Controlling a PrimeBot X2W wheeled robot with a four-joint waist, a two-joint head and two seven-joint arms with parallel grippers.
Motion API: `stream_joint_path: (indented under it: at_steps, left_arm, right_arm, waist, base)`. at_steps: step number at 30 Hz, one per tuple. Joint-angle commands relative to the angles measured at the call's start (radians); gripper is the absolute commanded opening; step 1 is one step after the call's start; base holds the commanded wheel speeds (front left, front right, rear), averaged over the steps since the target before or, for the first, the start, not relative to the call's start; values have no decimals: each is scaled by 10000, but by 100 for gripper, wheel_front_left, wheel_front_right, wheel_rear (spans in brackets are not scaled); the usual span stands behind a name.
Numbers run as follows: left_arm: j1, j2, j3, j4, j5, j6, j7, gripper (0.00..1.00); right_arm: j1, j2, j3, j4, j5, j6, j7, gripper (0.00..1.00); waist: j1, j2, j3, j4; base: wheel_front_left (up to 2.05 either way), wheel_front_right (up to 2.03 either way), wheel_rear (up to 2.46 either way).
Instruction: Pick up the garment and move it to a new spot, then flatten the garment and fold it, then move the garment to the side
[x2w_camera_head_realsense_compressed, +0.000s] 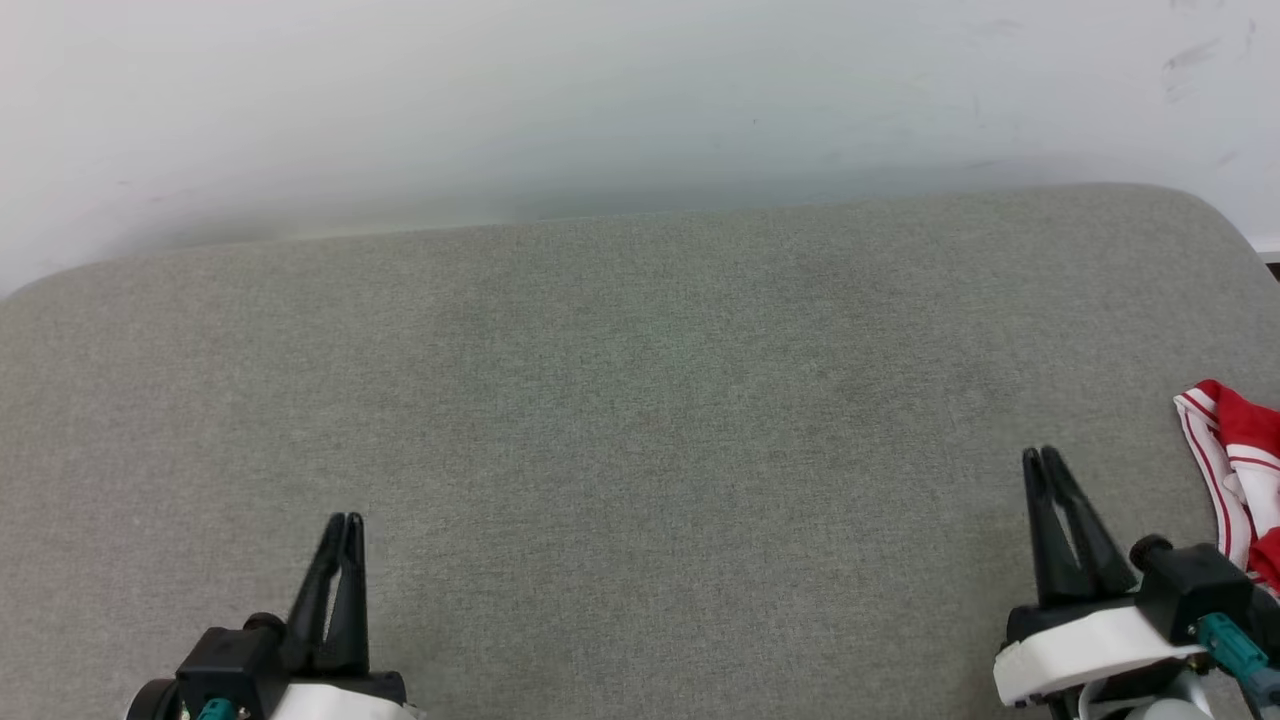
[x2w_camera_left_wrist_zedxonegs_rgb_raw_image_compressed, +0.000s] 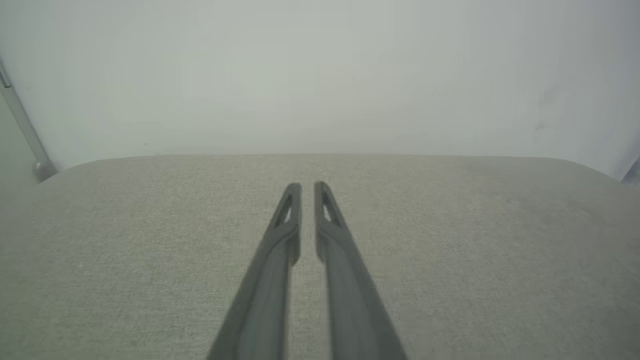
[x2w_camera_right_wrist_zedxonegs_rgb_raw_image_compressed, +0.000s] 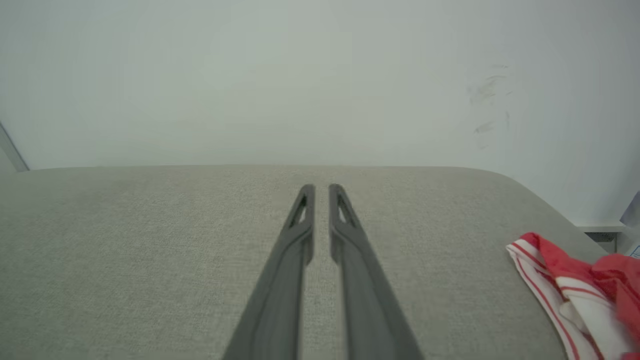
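Garment (x2w_camera_head_realsense_compressed: 1235, 470): a red piece with white bands and thin red stripes, bunched in folds at the far right edge of the head view, which cuts it off.
Garment's place: on the grey fabric surface (x2w_camera_head_realsense_compressed: 640, 400), near its right end. It lies to the right of the right gripper and close beside its wrist housing (x2w_camera_head_realsense_compressed: 1190, 585); whether cloth and housing touch cannot be told.
Garment in the right wrist view: at the lower right (x2w_camera_right_wrist_zedxonegs_rgb_raw_image_compressed: 575, 285), well off to the side of the fingers, its striped white edge turned toward them.
Right gripper (x2w_camera_head_realsense_compressed: 1041, 456): lower right of the head view, over the surface, pointing away from the robot and leaning a little left.
Right gripper's fingers (x2w_camera_right_wrist_zedxonegs_rgb_raw_image_compressed: 300, 235): the 2 run almost parallel with a slim gap between them and nothing in it.
Left gripper (x2w_camera_head_realsense_compressed: 346, 520): lower left of the head view, over bare fabric, well apart from the garment.
Left gripper's fingers (x2w_camera_left_wrist_zedxonegs_rgb_raw_image_compressed: 286, 235): 2, drawn narrow, a thin strip of fabric showing between them, gripping nothing.
Surface: flat, woven grey, with rounded far corners.
Wall (x2w_camera_head_realsense_compressed: 600, 90): pale, right behind the surface, with faint dark scuffs (x2w_camera_head_realsense_compressed: 1190, 60) at the upper right.
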Motion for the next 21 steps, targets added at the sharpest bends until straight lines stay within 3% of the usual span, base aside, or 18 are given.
stream_joint_path:
  at_steps: [1,21]
  left_arm:
    - [-19,2,-5,4,-201,-1,29,0]
    - [-565,108,23,653,-3912,-20,840,0]
  right_arm:
    - [-18,0,-2,-11,210,-2,34,0]
    - [-216,-61,-138,244,4076,-3,882,0]
  waist:
    - [0,-1,-4,3]
    - [0,-1,-90,58]
  base:
    - [0,0,0]
    - [0,0,0]
